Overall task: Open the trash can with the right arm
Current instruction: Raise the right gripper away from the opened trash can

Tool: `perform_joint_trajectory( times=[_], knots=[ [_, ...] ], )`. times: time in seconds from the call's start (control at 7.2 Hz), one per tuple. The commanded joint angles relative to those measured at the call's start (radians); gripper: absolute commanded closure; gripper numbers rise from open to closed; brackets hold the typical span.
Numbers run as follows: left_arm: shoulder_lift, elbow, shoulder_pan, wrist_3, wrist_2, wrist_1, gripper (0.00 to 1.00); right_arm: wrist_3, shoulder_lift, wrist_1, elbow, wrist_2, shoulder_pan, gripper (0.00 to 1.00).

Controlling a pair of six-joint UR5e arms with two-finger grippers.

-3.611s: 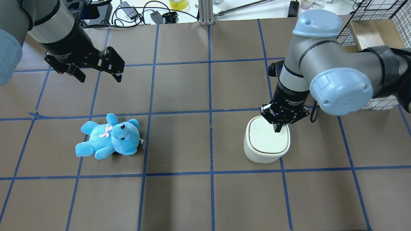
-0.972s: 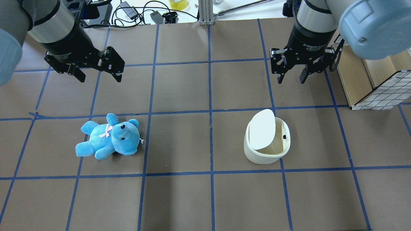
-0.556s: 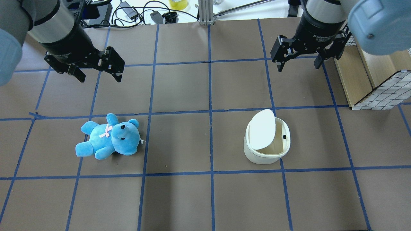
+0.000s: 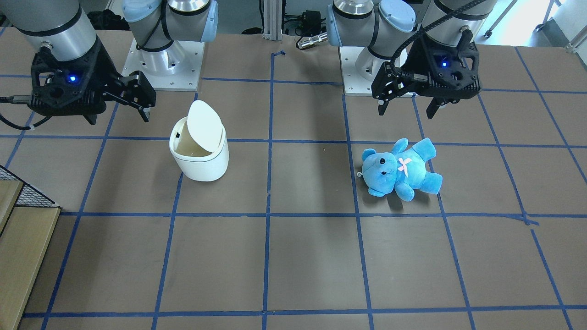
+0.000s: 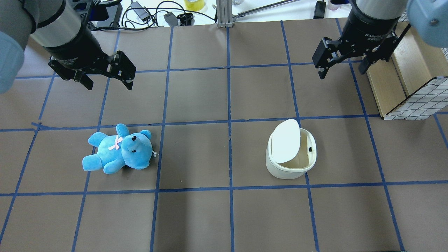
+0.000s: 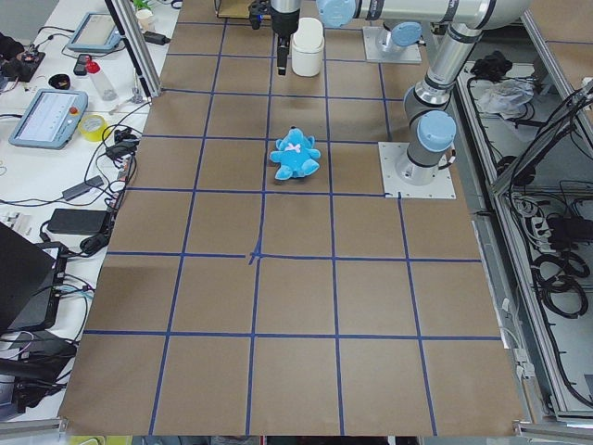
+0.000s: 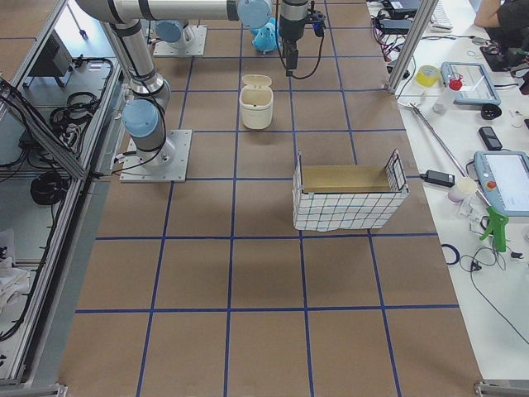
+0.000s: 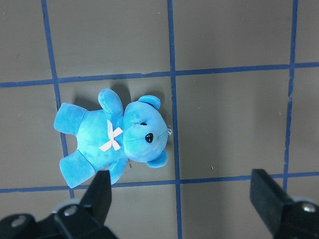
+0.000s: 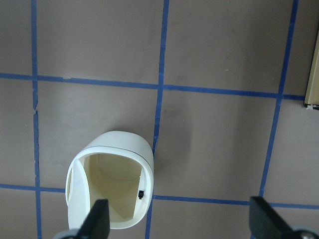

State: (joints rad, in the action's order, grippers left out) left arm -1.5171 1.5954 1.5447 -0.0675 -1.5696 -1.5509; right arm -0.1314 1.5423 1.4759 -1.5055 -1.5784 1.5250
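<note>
- Brown surface [image 5: 196, 98], gridded with blue tape, carries one can and one bear.
- Two silver arms. The right arm [image 5: 371, 14] hangs over the far right squares.
- Right pincer [image 5: 342, 72] is spread wide and empty, well apart from the can.
- Left pincer [image 5: 109, 85] is also wide and empty, beyond the bear.
- One wire crate [image 5: 413, 105] stands at the right edge.
- One white can [image 5: 290, 169], rounded-square, sits right of centre and touches a tape line. Its lid [image 5: 286, 141] is tipped up, showing the cream inside.
- One blue bear [image 5: 117, 150] with a pale bow lies left of centre.
- White lettering on the right pincer's collar is too small to read.
</note>
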Motion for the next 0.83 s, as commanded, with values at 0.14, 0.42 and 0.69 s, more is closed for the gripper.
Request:
perform_joint_trajectory(
  times=[0.14, 0.42, 0.69],
  knots=[
    [0.0, 0.0, 0.0, 0.0, 0.0, 0.0, 0.0, 0.003, 0.009, 0.013, 0.027, -0.011, -0.003, 0.01],
    [0.0, 0.0, 0.0, 0.0, 0.0, 0.0, 0.0, 0.013, 0.009, 0.011, 0.025, -0.008, -0.003, 0.0],
    [0.0, 0.0, 0.0, 0.0, 0.0, 0.0, 0.0, 0.029, 0.009, 0.0, 0.025, 0.011, -0.003, 0.0]
  ],
)
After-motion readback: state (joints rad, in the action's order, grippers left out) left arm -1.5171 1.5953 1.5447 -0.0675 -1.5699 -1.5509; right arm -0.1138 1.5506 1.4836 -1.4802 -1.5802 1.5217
